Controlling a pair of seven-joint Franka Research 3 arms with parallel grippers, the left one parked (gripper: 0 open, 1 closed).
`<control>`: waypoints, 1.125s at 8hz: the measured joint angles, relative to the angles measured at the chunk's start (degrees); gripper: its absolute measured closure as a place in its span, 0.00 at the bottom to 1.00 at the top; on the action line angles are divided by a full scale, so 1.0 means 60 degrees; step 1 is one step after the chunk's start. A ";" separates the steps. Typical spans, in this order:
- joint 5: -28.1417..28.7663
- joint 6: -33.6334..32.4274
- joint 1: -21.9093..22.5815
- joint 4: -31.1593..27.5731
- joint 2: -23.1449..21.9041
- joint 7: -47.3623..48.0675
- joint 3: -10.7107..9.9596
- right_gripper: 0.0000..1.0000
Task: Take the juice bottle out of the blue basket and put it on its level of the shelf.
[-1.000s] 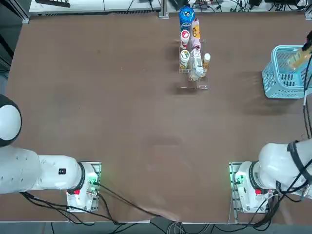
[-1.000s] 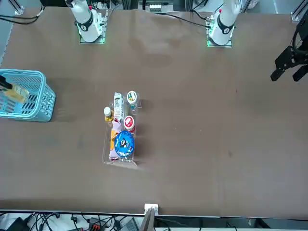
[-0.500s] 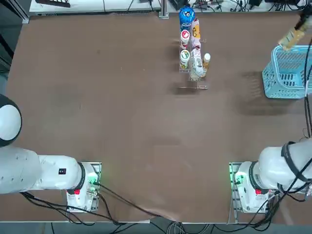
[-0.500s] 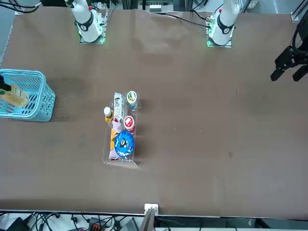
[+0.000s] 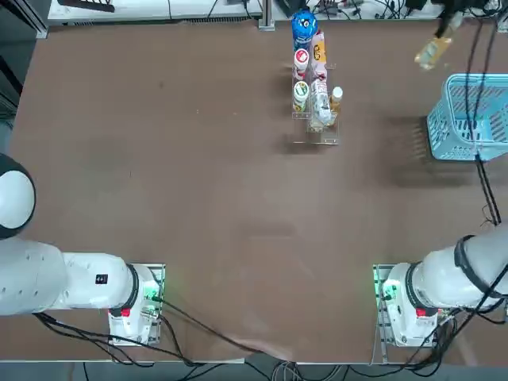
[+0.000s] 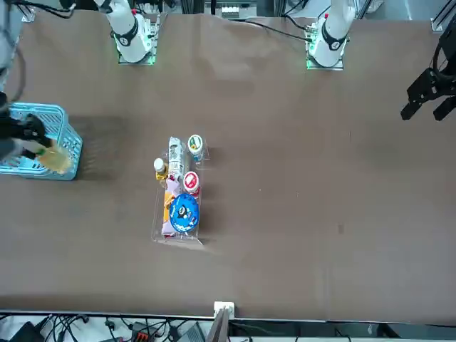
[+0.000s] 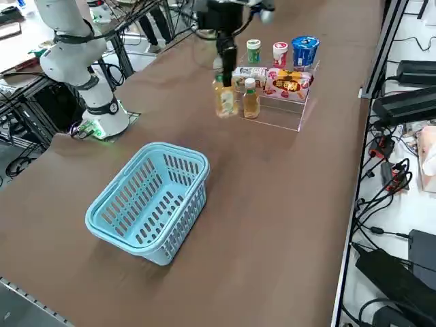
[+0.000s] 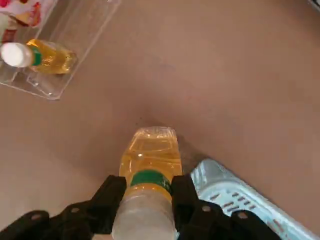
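— So, where is the small clear bottle of amber juice [image 8: 152, 155] lying from the right gripper [image 8: 148, 197]?
— It is hanging between the closed black fingers, gripped near its cap, base pointing away, above the brown table [image 5: 222, 198]

Glossy plastic basket [image 7: 148, 199] (pale blue)

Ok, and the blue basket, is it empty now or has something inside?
Empty: in the right side view, the blue basket shows its bare slotted floor, nothing on it.
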 joint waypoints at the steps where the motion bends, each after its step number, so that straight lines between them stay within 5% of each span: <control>1: -0.0040 0.0243 0.0505 0.0001 0.0192 0.0001 0.0000 0.46; 9: -0.0070 0.2806 0.2548 0.0056 0.2144 -0.1874 -0.0014 0.46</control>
